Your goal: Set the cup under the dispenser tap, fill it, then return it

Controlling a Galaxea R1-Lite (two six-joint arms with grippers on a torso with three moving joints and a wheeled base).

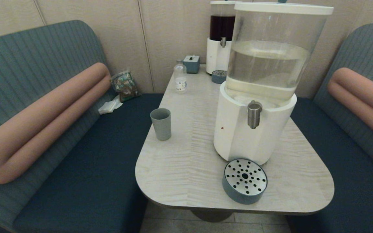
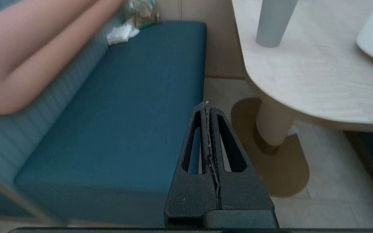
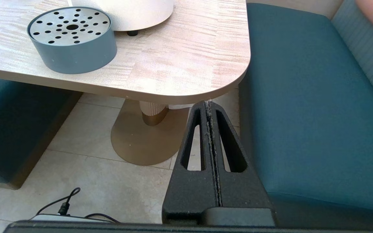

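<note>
The grey-blue cup point(image 1: 161, 124) stands upright near the table's left edge, well left of the dispenser; its lower part shows in the left wrist view point(image 2: 273, 22). The brushed-metal dispenser tap point(image 1: 254, 114) juts from the white base of the large dispenser point(image 1: 254, 129), above a round perforated drip tray point(image 1: 244, 180). Neither arm appears in the head view. My left gripper point(image 2: 207, 104) hangs shut and empty below table height, beside the left bench. My right gripper point(image 3: 209, 103) is also shut and empty, low by the table's near right corner.
A small clear bottle point(image 1: 180, 78), a tissue box point(image 1: 191, 63) and a dark-liquid dispenser point(image 1: 220, 42) with its own drip tray point(image 1: 219, 76) stand at the back. Benches flank the table point(image 1: 186, 161). The table's pedestal point(image 3: 154, 111) and a floor cable point(image 3: 65, 207) lie below.
</note>
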